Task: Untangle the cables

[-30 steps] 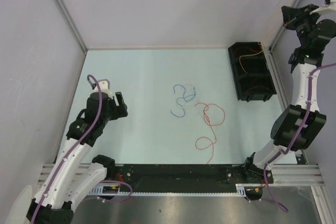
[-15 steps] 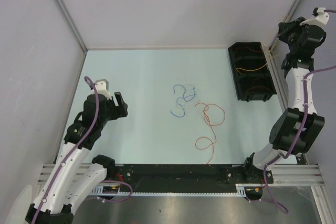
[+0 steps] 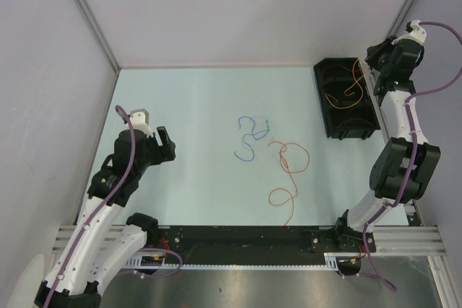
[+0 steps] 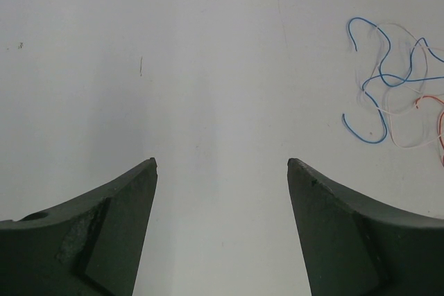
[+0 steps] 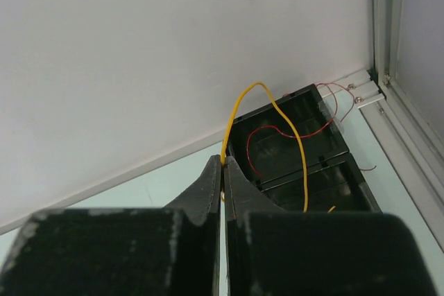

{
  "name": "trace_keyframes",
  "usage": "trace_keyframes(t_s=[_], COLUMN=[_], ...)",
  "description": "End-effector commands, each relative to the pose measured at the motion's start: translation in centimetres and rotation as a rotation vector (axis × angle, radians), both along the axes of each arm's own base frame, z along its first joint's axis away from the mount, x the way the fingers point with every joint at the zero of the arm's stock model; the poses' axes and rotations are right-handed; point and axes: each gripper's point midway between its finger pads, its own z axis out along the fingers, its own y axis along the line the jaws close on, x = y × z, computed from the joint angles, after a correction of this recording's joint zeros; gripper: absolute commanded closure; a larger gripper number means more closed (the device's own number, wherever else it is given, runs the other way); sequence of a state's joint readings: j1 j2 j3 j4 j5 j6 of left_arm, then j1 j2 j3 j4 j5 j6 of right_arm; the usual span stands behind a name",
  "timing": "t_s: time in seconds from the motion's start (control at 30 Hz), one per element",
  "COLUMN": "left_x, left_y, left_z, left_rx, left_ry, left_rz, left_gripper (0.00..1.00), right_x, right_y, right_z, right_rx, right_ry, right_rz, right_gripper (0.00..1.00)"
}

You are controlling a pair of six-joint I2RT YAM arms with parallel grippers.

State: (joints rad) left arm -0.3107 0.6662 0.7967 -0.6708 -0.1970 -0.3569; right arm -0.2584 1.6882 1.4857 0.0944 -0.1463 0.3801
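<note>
Right gripper pinches yellow cable by black bin, top view's 1 o'clock; left gripper spread. Left wrist alone reveals pale cable tangled with blue cable.

Robotics lab cell — table enclosed by plain panels on aluminium framing, left arm and right arm bolted along the table's near edge.

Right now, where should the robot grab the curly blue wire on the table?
Probably the free lower-left hook of the curly blue wire, from above on its left: that end lies flat and clear, while the looped red wire crowds its right.
</note>
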Motion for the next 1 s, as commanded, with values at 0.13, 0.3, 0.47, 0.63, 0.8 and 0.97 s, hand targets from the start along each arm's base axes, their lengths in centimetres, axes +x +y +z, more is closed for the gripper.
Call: trace_keyframes(t_s=[0.13, 0.3, 0.47, 0.63, 0.8, 0.97], left_x=[0.2, 0.2, 0.2, 0.3, 0.3, 0.3], left_y=[-0.1, -0.1, -0.1, -0.1, -0.1, -0.1], left_z=[0.5, 0.4, 0.4, 0.3, 0.3, 0.2], left_rx=[-0.002, -0.002, -0.001, 0.0, 0.003, 0.001], left_ry=[-0.032, -0.027, -0.027, -0.022, -0.02, -0.019], left_rz=[-0.014, -0.015, -0.014, -0.015, -0.013, -0.018], left_gripper=[0.19, 0.19, 0.19, 0.19, 0.19, 0.19], right_x=[2.5, 4.2, 6.3, 8.3, 8.0, 6.1], right_y=[2.0, 2.7, 2.8, 2.8, 2.2, 1.4], right_z=[-0.6, 2.3, 6.3, 5.5, -0.1, -3.6], right_rx=[-0.019, -0.014, 0.003, 0.012, 0.078, 0.13], right_ry=[-0.023, -0.034, -0.113, -0.072, -0.055, -0.06], right_rz=[0.017, 0.04, 0.107, 0.15, 0.203, 0.212], right_gripper=[1.0, 1.0, 1.0, 1.0, 1.0, 1.0])
